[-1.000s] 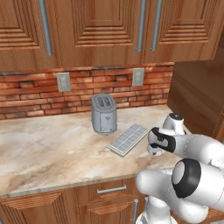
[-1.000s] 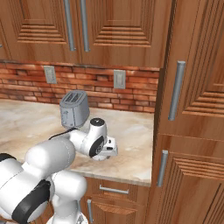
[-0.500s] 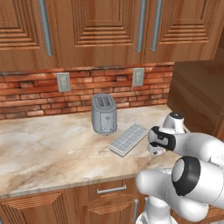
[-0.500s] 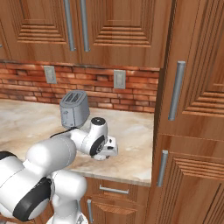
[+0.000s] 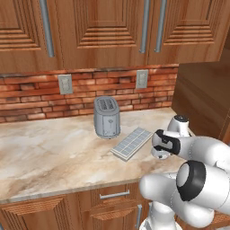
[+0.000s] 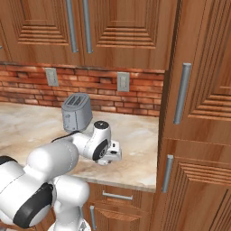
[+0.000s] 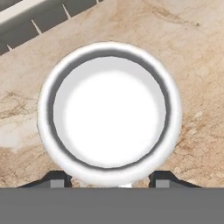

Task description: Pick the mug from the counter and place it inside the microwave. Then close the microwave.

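From straight above, the hand view looks into the white mug, which stands upright on the beige marbled counter; its handle is hidden. My gripper straddles it, one dark fingertip at each side of the near rim, jaws apart and close to the mug's wall. Whether they touch it is unclear. In the base views my hand points down at the counter near its right end. The microwave is out of view.
A grey toaster stands by the brick wall, with a flat grey slatted rack between it and the mug. A tall wooden cabinet bounds the counter's right end. Upper cabinets hang overhead.
The arm and hand have stayed almost still over the right end of the counter. Nothing on the counter has shifted.
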Tool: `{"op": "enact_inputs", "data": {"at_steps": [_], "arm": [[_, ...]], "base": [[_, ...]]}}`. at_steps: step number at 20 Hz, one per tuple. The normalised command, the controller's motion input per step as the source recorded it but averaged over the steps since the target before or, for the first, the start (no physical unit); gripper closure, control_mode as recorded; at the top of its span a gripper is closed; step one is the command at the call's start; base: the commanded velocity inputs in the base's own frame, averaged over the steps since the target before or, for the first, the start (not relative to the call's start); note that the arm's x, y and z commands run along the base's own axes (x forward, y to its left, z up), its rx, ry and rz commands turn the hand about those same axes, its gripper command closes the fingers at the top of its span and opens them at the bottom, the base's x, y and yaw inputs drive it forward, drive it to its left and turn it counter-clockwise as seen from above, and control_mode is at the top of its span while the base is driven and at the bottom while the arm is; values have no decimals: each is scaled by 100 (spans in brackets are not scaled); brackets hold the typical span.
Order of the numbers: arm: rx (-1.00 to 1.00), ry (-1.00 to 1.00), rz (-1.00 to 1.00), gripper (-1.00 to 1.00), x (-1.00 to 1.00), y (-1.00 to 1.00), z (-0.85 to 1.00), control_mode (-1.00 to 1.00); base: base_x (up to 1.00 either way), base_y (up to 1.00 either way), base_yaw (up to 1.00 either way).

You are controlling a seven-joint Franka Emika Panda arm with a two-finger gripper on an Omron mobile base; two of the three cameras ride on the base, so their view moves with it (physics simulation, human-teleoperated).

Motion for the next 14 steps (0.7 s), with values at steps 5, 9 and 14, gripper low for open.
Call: {"op": "enact_inputs", "data": {"at_steps": [5, 9, 14], "arm": [[0, 0, 0, 100, -16, 1, 0, -100], [0, 0, -2, 100, -18, 16, 0, -100], [0, 0, -10, 100, -1, 25, 0, -100]], "base": [[0, 0, 0], [0, 0, 0], [0, 0, 0]]}}
